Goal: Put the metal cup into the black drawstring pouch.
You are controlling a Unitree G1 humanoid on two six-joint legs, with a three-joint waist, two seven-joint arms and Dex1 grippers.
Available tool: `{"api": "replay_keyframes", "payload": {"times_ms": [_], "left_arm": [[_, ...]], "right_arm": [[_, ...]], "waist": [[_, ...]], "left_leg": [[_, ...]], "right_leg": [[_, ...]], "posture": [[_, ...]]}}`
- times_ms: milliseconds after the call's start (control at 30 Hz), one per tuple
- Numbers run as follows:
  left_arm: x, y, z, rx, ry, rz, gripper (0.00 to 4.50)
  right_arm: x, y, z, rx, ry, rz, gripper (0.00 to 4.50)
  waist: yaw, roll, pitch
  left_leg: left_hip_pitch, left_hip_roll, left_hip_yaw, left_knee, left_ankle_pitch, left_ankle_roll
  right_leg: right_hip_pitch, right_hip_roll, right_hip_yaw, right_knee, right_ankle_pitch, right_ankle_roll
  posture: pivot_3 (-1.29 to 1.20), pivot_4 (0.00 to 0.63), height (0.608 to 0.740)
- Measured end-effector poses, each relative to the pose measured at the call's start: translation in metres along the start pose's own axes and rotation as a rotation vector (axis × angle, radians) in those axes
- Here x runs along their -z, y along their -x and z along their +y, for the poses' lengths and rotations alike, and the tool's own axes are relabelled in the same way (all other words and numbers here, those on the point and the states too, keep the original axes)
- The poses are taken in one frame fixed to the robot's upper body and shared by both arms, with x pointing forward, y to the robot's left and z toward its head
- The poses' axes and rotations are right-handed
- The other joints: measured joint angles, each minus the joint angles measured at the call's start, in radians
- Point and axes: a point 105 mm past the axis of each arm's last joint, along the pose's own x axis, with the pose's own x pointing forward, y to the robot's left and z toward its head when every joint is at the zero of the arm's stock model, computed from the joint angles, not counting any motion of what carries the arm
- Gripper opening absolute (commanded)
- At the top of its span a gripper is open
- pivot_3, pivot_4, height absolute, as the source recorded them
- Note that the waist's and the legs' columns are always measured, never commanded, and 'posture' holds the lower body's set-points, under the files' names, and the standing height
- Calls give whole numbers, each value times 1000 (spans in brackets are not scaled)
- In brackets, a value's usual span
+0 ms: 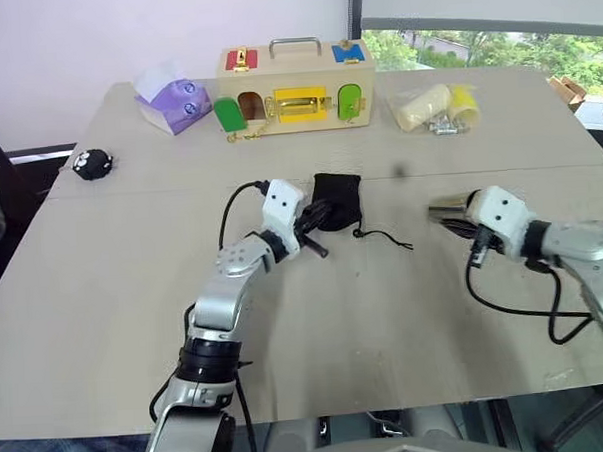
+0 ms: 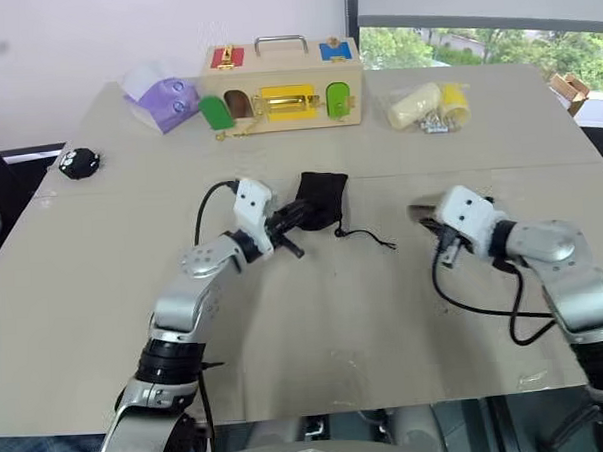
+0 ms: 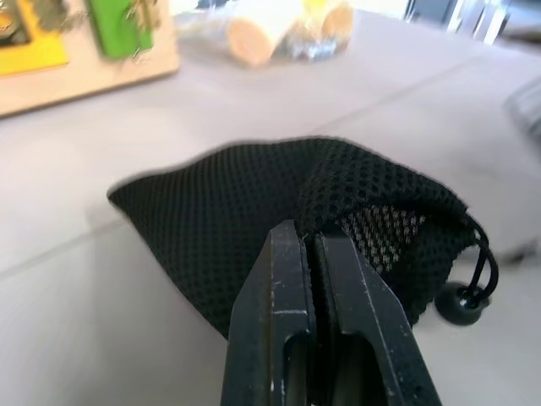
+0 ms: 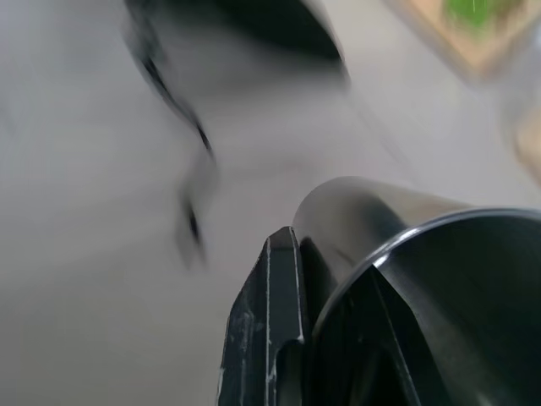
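— where was the metal cup then?
— in the right gripper, lying on its side off the table, one finger inside the rim and the jaws clamped on the wall, its base aimed at the bag.
— and the black drawstring pouch?
— mid-table, in front of the wooden lock box. the left gripper was pinched shut on its mesh edge, the cord trailing toward the cup, well apart from it.

One metal cup, one black drawstring pouch, two claws.
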Motion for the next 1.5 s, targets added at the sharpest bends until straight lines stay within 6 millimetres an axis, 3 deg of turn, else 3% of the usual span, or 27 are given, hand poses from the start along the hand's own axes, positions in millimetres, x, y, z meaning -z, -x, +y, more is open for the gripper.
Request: {"api": "replay_keyframes", "payload": {"times_ms": [67, 233, 467, 800, 1100, 1500], "left_arm": [[-4, -2, -1, 5, 21, 14, 0], [-3, -6, -2, -5, 96, 69, 0], [-2, -3, -3, 0, 71, 117, 0], [-7, -5, -6, 21, 65, 119, 0], [-8, -3, -4, 10, 49, 124, 0], [-20, -15, -15, 49, 40, 82, 0]], "right_arm": [[-19, -11, 21, -65, -72, -87, 42], [-49, -29, 51, -159, -136, -196, 42], [-63, -41, 57, -143, -170, -227, 42], [-36, -66, 43, 43, -230, -129, 42], [-33, -85, 44, 126, -271, -152, 42], [-34, -114, 48, 128, -684, -200, 42]], "waist": [[1, 0, 0], [2, 0, 0], [1, 0, 0], [-1, 0, 0], [0, 0, 0], [-4, 0, 0]], "left_leg": [[0, 0, -1, 0, 0, 0], [-1, -1, -1, 1, 0, 0], [-1, -1, -1, 1, 0, 0], [0, -1, -1, 1, 0, 0], [-1, -1, 0, 0, 0, 0], [-1, -1, -1, 0, 0, -1]], "right_leg": [[0, 0, 0, 0, 0, 0], [0, -1, 0, 0, 0, 0], [0, 0, 0, 0, 0, 0], [0, 0, 0, 1, 0, 0], [0, 0, 0, 1, 0, 0], [-1, 0, 0, 1, 0, 0]], "posture": [[0, 150, 740], [0, 150, 740], [0, 150, 740], [0, 150, 740], [0, 150, 740], [0, 150, 740]]}}
